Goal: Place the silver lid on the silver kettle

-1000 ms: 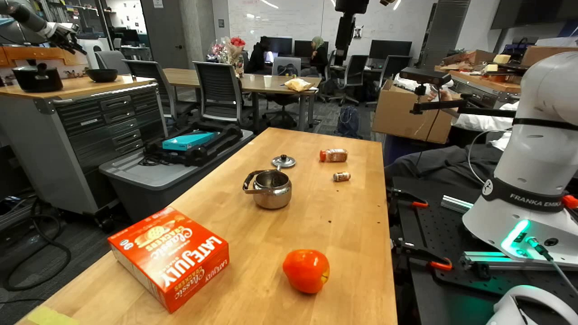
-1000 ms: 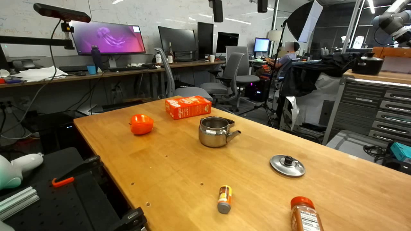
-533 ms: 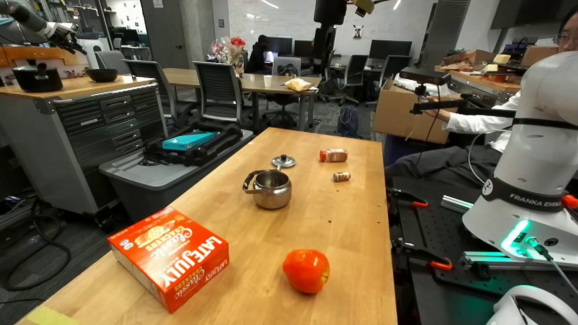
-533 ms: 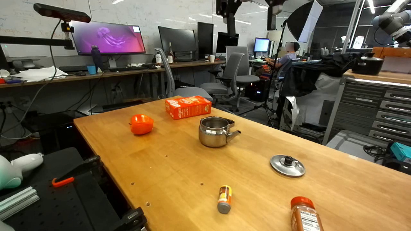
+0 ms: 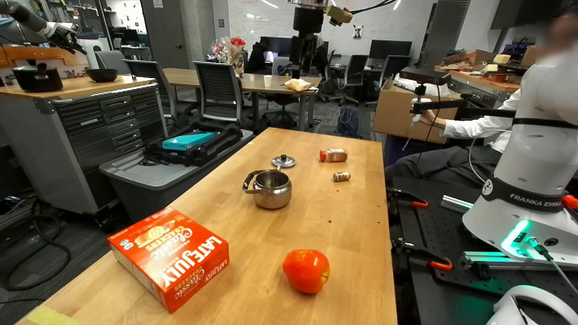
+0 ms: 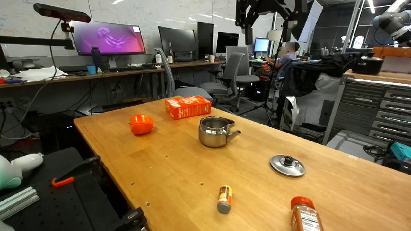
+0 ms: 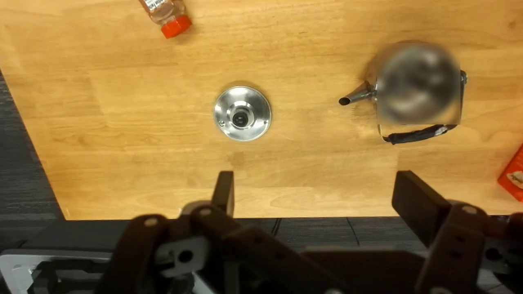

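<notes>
Wrist view: high over the surface (image 7: pixel 135 163), the gripper (image 7: pixel 318 194) hangs spread wide, holding nothing. Below it, toward one finger (image 7: pixel 223 192), lies the silver lid (image 7: pixel 253 107), black knob (image 7: pixel 240 119) up; toward the other sits the silver kettle (image 7: pixel 419 83), uncovered. Likely step: approaching the lid; next should come centring over the knob, lowering and pinching it

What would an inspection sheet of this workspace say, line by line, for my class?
Surface: wooden table, small dark spots.
Job's things: silver lid flat on it, knob up; silver kettle uncovered, handle tipped aside.
Clutter: Late July cracker box, orange-red fruit-like item, red-capped spice bottle, small labelled canister.
Gripper: open, holding nothing, above table height.
Cables: cable plugged into robot base; black cable on floor.
Surroundings: office chairs, monitors, seated people.
</notes>
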`<state>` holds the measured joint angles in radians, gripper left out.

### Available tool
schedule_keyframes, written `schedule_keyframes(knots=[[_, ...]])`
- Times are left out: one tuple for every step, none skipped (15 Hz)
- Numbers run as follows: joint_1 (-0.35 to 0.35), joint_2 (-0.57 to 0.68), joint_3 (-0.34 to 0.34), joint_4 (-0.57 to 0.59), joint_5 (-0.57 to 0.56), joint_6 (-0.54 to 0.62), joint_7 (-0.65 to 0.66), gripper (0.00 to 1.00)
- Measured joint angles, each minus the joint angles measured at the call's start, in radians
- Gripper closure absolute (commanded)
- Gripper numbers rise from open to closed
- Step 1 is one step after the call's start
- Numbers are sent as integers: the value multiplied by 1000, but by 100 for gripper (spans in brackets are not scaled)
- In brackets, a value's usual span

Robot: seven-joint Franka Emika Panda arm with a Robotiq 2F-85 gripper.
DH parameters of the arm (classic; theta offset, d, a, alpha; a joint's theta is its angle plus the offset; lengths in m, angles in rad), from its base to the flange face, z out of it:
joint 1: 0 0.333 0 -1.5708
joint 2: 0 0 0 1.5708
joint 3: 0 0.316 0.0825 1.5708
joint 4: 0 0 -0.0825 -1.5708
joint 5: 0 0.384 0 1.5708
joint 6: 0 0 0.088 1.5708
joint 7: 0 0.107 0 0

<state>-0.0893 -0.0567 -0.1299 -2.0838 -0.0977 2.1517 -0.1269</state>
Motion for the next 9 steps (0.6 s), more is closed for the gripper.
schedule_keyframes(knots=[[-3,26,-2,21,5,2,1,0],[-7,52,-4,43,9,2,1,0],[-11,79,-6,65,12,2,1,0],[-15,106,-7,86,15,2,1,0],[-19,134,-7,106,16,2,1,0],[-24,160,-7,126,16,2,1,0],[-28,182,-7,139,16,2,1,0],[-31,201,-7,146,16,2,2,0],[-33,218,-7,150,19,2,2,0]])
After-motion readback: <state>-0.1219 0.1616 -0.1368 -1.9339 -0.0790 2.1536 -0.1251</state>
